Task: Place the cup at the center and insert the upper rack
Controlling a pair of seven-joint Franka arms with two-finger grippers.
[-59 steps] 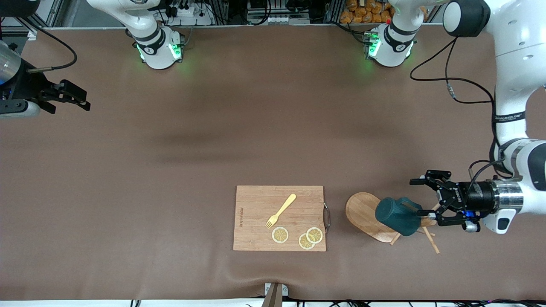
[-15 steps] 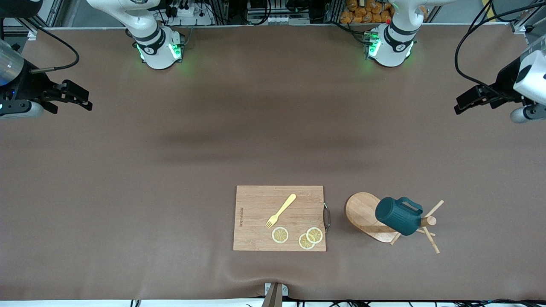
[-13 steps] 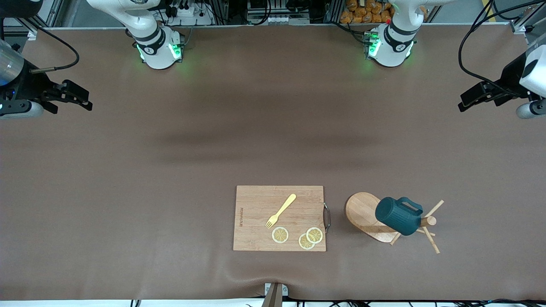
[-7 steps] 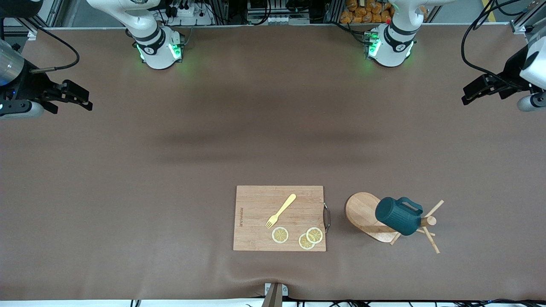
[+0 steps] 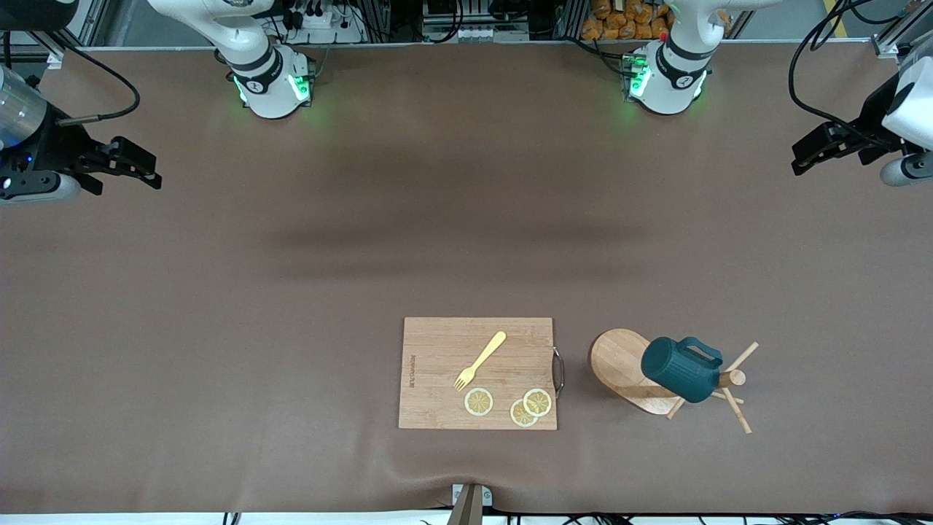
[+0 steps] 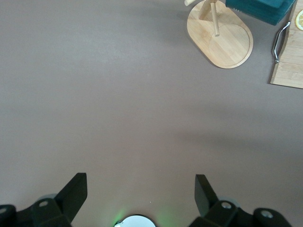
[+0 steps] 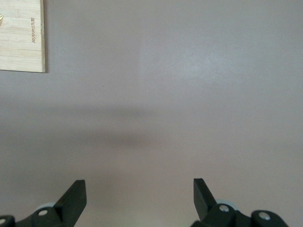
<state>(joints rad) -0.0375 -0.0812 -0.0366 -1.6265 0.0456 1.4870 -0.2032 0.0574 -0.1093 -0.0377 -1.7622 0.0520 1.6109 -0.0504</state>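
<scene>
Dark teal ribbed cup [image 5: 681, 370] hangs on light wooden mug tree [image 5: 627, 368], beside rectangular wooden cutting board [image 5: 437, 364]. Left gripper [image 5: 809, 149] and right gripper [image 5: 135, 166] spread wide, empty, over bare brown tabletop [image 5: 364, 240] ends.

White arms [image 5: 240, 36], green-lit bases [image 5: 273, 87], black cables [image 5: 102, 80], black end effectors.

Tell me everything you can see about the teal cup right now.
The cup is a small dark teal cylinder with ribbed-looking sides and a loop handle. It looks ceramic. It hangs tilted on the wooden mug tree, above the tree's oval base and against its central post, off the table. The tree stands beside the cutting board, toward the left arm's end of the table. No gripper touches the cup. Its inside cannot be seen. The left wrist view shows only a teal edge of it.
</scene>
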